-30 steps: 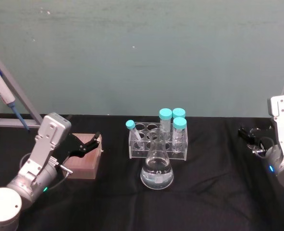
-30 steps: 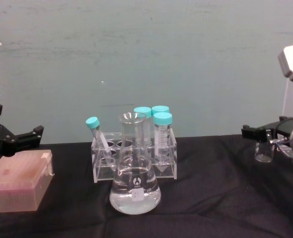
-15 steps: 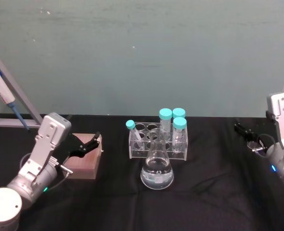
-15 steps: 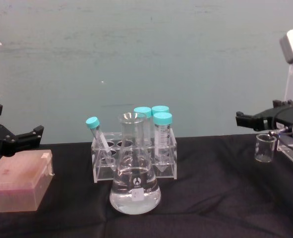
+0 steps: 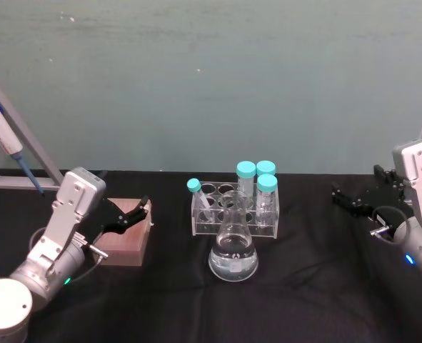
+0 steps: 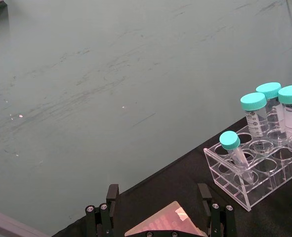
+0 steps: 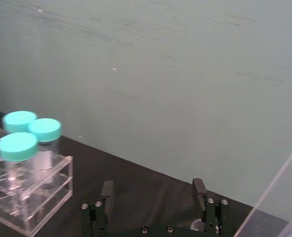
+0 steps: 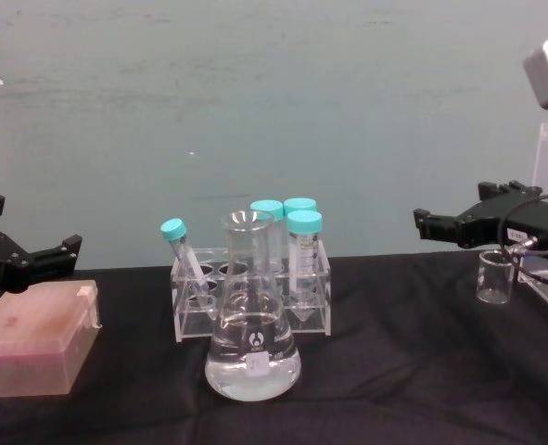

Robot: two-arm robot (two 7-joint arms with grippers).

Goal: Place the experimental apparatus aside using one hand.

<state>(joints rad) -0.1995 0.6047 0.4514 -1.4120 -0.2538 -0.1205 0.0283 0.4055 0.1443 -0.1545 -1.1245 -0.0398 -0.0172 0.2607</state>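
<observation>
Left gripper (image 5: 136, 213): we see it by the left edge of the table (image 8: 394, 371), fingers spread over the pink box (image 8: 32, 338), clasping nothing.
Tube rack (image 8: 255, 297): mid-table, holding four teal-capped tubes (image 8: 303, 255), one of them tilted.
Conical flask (image 8: 252, 348): just in front of the rack, clear liquid inside.
Small beaker (image 8: 495, 276): upright near the table's right edge, with nothing gripping it.
Right gripper (image 8: 445, 222): raised above the table, just left of the beaker. Its fingers are parted and empty.
</observation>
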